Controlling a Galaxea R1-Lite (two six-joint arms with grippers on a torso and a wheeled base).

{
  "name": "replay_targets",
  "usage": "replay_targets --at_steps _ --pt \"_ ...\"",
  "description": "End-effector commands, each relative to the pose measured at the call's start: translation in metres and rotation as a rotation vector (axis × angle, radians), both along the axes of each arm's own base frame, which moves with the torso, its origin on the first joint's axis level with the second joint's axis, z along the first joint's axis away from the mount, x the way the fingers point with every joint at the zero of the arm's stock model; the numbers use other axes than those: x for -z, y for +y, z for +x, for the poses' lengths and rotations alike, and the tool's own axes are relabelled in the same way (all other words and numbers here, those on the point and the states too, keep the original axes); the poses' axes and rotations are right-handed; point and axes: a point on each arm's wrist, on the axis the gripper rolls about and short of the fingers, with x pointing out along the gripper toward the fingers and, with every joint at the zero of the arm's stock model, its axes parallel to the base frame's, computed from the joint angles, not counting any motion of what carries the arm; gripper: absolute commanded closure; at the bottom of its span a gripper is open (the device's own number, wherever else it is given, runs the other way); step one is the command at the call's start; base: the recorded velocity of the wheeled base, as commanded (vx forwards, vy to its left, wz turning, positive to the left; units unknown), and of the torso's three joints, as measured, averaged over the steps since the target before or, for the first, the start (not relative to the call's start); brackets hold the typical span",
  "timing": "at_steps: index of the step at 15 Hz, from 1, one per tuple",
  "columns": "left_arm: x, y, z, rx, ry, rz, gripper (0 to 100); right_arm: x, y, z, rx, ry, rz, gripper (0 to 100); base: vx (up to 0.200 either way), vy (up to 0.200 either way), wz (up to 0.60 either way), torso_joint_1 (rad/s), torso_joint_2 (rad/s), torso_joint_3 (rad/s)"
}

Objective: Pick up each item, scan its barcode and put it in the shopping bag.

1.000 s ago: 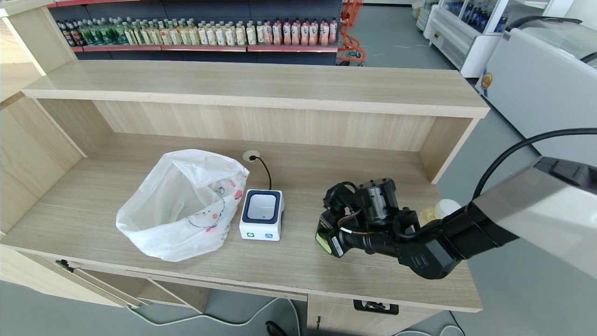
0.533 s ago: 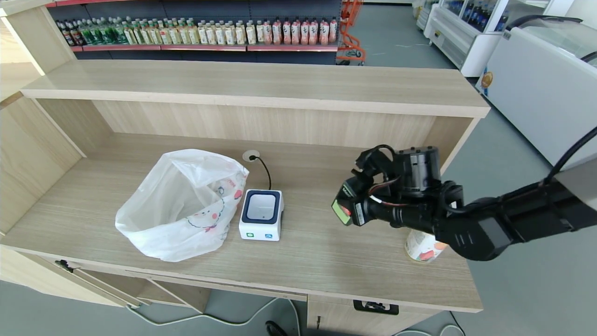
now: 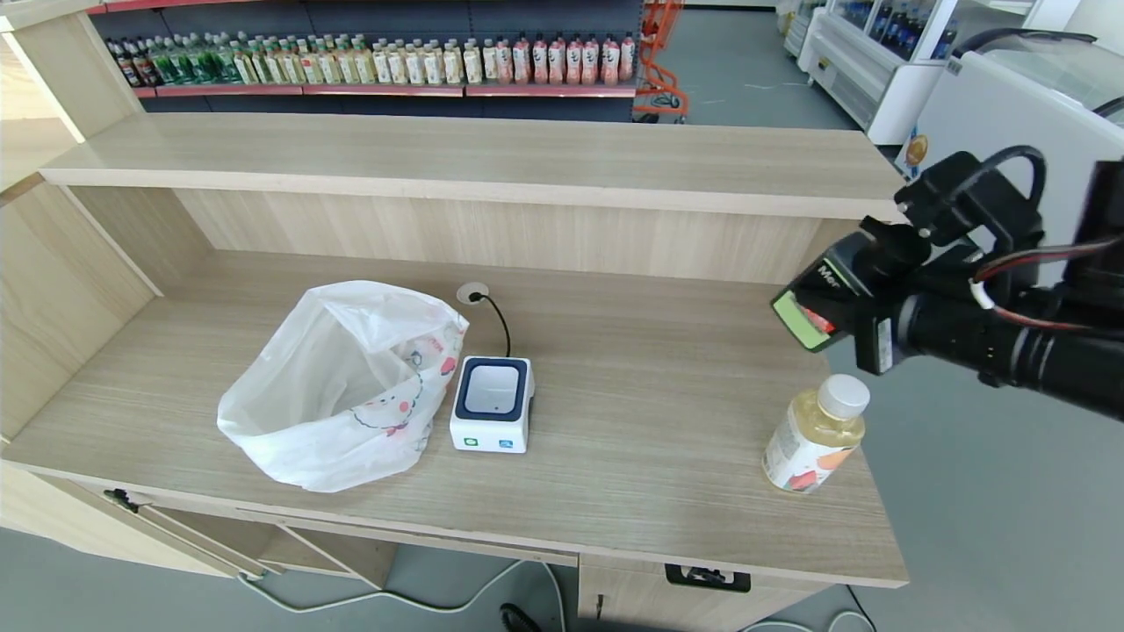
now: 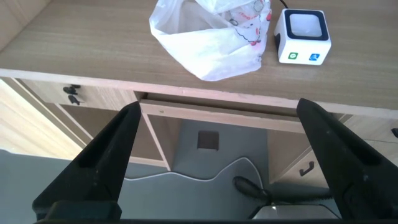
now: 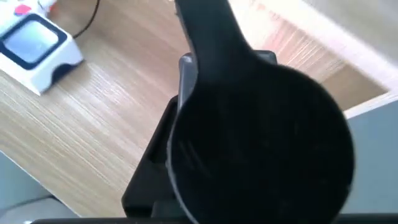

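The wooden counter (image 3: 659, 421) is carrying a white plastic bag (image 3: 342, 386) toward its front left, a scanner (image 3: 493, 402) sitting just beside it, and a bottle (image 3: 815, 434) standing upright near the front right corner.

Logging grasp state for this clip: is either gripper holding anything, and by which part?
Left gripper holds nothing, fingers wide apart. The right gripper holds a dark object between its fingers; the bottle stands free on the counter.

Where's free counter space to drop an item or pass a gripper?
Widest bare patch: light wooden counter between the white, blue-framed scanner box and the white-capped yellowish bottle. Also left of the translucent white plastic bag. Crowded: bag sits tight beside the scanner.
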Motion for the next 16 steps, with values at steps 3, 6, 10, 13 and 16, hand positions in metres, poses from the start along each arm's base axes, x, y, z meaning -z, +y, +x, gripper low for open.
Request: replay_targets --at_steps 3,6,10,13,16 --pt "0.000 0.000 0.000 0.000 -0.001 0.000 0 -0.037 -0.032 -0.086 -0.188 -0.483 -0.397 100 0.000 0.000 0.00 0.000 0.00 0.000" --pt "0.000 0.000 0.000 0.000 -0.001 0.000 0 -0.034 -0.038 -0.115 -0.455 -1.031 -0.847 100 0.000 0.000 0.00 0.000 0.00 0.000" --pt "0.000 0.000 0.000 0.000 -0.001 0.000 0 -0.024 -0.007 -0.124 -0.669 -1.853 -1.188 100 0.000 0.000 0.00 0.000 0.00 0.000" --pt "0.000 0.000 0.000 0.000 -0.001 0.000 0 -0.022 -0.006 -0.125 -0.671 -1.871 -1.204 100 0.000 0.000 0.00 0.000 0.00 0.000" --pt "0.000 0.000 0.000 0.000 -0.001 0.000 0 -0.026 -0.014 -0.137 -0.619 -1.937 -1.232 100 0.000 0.000 0.00 0.000 0.00 0.000"
